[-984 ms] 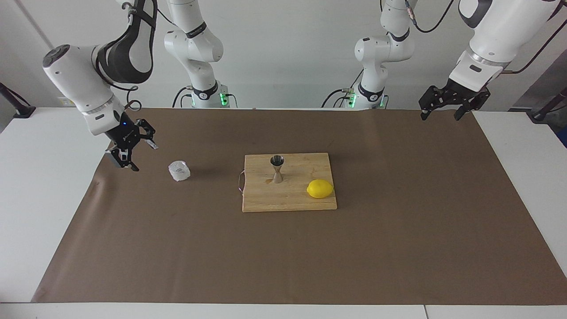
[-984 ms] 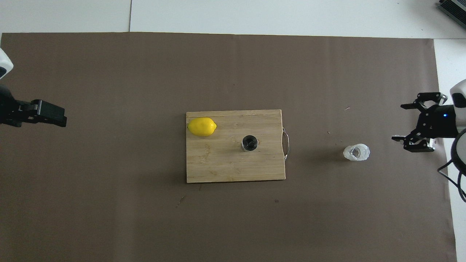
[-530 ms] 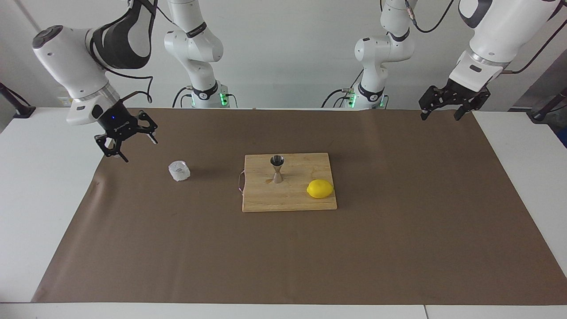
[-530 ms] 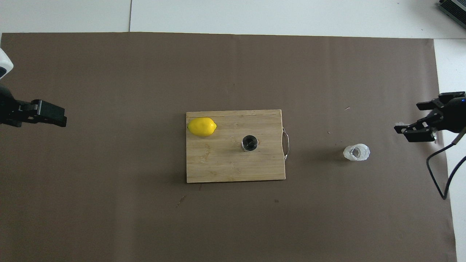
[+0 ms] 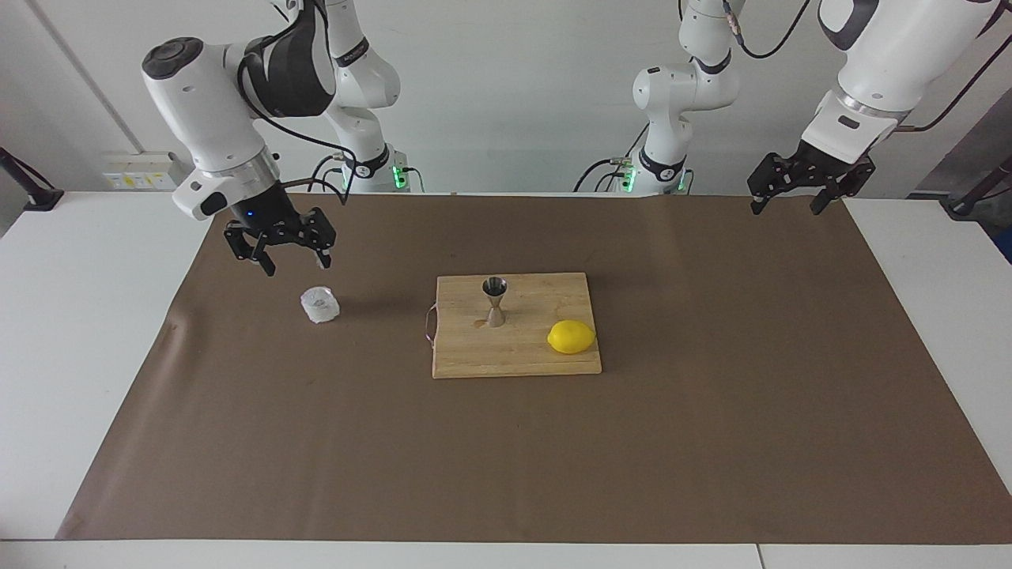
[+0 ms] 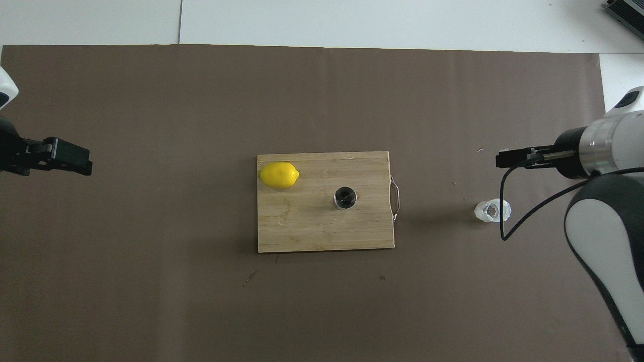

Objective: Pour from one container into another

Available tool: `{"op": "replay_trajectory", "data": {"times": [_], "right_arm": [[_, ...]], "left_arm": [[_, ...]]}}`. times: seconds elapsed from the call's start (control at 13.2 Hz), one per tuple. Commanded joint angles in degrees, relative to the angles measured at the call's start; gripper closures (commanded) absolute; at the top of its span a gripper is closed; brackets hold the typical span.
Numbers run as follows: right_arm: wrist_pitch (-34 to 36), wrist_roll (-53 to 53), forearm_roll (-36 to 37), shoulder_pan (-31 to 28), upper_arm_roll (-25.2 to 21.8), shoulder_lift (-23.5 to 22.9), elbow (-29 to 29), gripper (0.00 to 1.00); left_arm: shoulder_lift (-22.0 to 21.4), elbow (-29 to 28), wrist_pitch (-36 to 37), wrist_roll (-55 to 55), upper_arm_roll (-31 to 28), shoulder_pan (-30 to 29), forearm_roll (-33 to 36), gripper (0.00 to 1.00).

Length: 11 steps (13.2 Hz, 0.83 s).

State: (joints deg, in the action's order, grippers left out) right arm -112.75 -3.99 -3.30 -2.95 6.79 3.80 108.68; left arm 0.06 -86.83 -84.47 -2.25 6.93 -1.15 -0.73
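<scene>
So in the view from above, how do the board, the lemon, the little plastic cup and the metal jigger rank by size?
Largest to smallest, as seen from above:
1. Board, far the largest.
2. Lemon.
3. Cup, slightly smaller than the lemon.
4. Jigger. Only its round mouth shows from above, so its height goes uncounted.

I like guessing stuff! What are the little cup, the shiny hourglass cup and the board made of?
The cup looks like thin clear plastic: whitish, see-through, crinkled sides. The jigger looks like polished steel: grey and mirror-shiny. The board looks like pale wood, maybe bamboo: light streaky grain.
</scene>
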Motion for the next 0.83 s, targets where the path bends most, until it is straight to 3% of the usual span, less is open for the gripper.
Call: {"op": "replay_trajectory", "data": {"times": [0.0, 0.23, 0.53, 0.76], "right_arm": [[5.2, -14.2, 4.1, 3.1, 0.2, -0.2, -3.7, 0.00], [7.3, -21.7, 4.1, 4.7, 0.2, -0.6, -5.5, 0.00], [15.0, -21.8, 4.0, 4.7, 0.3, -3.6, -13.7, 0.00], [16.1, -21.8, 3.7, 4.7, 0.3, -4.1, -14.7, 0.00]], "left_arm": [[-1.7, -1.9, 0.1, 0.0, 0.2, -0.4, 0.8, 0.00], [-1.8, -1.9, 0.1, 0.0, 0.2, -0.4, 0.7, 0.00], [-1.7, -1.9, 0.1, 0.0, 0.2, -0.4, 0.8, 0.00], [-1.8, -1.9, 0.1, 0.0, 0.2, -0.4, 0.8, 0.00]]}}
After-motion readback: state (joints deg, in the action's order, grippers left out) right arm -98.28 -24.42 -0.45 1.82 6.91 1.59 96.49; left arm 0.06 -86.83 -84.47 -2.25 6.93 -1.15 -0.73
